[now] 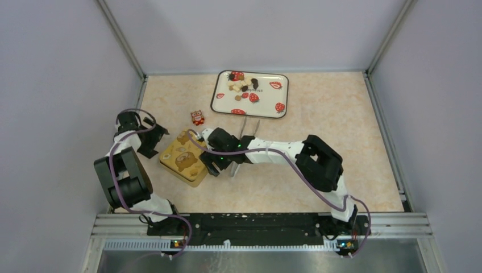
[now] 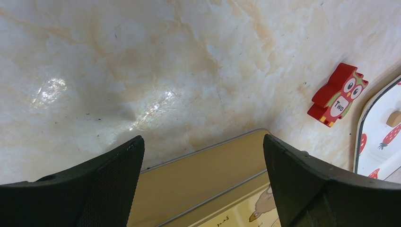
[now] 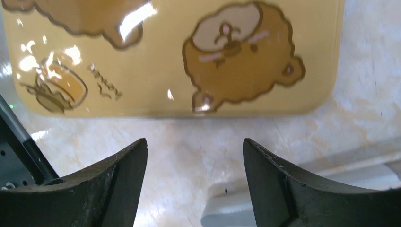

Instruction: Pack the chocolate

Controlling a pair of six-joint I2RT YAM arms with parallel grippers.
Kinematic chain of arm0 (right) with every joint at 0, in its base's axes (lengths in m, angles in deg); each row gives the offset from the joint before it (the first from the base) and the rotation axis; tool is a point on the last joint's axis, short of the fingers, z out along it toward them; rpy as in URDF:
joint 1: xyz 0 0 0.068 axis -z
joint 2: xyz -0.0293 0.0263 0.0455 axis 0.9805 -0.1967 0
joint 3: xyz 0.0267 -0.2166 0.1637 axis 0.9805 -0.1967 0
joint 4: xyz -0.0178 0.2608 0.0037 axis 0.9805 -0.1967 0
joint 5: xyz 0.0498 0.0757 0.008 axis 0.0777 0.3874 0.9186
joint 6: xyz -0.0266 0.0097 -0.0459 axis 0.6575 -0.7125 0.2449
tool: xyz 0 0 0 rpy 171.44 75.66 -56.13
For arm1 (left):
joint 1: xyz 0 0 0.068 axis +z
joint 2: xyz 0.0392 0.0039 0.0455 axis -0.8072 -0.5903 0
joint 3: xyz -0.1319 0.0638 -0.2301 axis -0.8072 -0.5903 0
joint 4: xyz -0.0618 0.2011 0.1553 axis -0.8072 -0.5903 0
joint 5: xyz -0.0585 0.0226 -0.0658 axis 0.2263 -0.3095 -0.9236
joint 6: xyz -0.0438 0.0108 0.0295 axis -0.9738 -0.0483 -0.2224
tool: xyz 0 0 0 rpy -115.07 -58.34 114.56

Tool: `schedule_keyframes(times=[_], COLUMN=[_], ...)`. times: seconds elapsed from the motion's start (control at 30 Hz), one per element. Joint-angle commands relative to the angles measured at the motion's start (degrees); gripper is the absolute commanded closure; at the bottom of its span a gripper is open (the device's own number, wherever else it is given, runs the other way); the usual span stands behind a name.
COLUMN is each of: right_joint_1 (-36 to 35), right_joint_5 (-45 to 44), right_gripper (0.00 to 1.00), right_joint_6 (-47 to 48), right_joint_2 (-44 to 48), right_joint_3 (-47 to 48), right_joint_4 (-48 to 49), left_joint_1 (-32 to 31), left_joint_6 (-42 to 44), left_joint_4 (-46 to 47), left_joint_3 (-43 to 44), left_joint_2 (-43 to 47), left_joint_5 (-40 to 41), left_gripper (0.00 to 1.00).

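Several small chocolate pieces (image 1: 243, 84), dark brown, light brown and cream, lie at the far end of a white tray with strawberry prints (image 1: 267, 105). A yellow square tin with a bear-printed lid (image 1: 183, 158) sits closed near the left arm. My left gripper (image 1: 150, 142) is open and empty at the tin's left edge; in the left wrist view the tin's side (image 2: 203, 175) lies between the open fingers (image 2: 111, 182). My right gripper (image 1: 210, 162) is open and empty just right of the tin; the lid (image 3: 179, 56) fills the top of the right wrist view.
A small red owl block (image 1: 197, 117) stands between tin and tray, and also shows in the left wrist view (image 2: 338, 94). Metal tongs (image 1: 248, 129) lie under my right arm; a pale grey part (image 3: 331, 172) shows by the right fingers. Walls enclose the table.
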Motion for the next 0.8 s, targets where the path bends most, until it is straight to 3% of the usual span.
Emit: schedule_keyframes(times=[0.0, 0.17, 0.33, 0.5, 0.77], right_joint_1=[-0.4, 0.3, 3.7, 7.4, 9.0], right_joint_5=[-0.5, -4.2, 0.4, 5.7, 8.5], right_gripper=[0.26, 0.22, 0.18, 0.16, 0.15], right_joint_6=[1.1, 2.1, 0.3, -2.4, -6.4], right_joint_2=[8.6, 14.5, 15.8, 8.3, -4.8], right_joint_3=[-3.0, -4.3, -1.6, 7.5, 21.1], right_joint_4=[0.5, -2.0, -1.7, -2.7, -3.2], left_joint_1=[0.4, 0.4, 0.4, 0.4, 0.4], left_joint_6=[1.2, -0.1, -0.5, -0.4, -1.2], left_joint_4=[-1.0, -6.8, -11.8, -19.2, -23.3], left_joint_3=[2.9, 6.5, 6.0, 2.5, -6.6], left_joint_2=[2.7, 9.4, 20.2, 28.9, 38.8], left_joint_5=[1.3, 7.8, 11.6, 10.4, 0.0], left_gripper=[0.01, 0.01, 0.01, 0.01, 0.01])
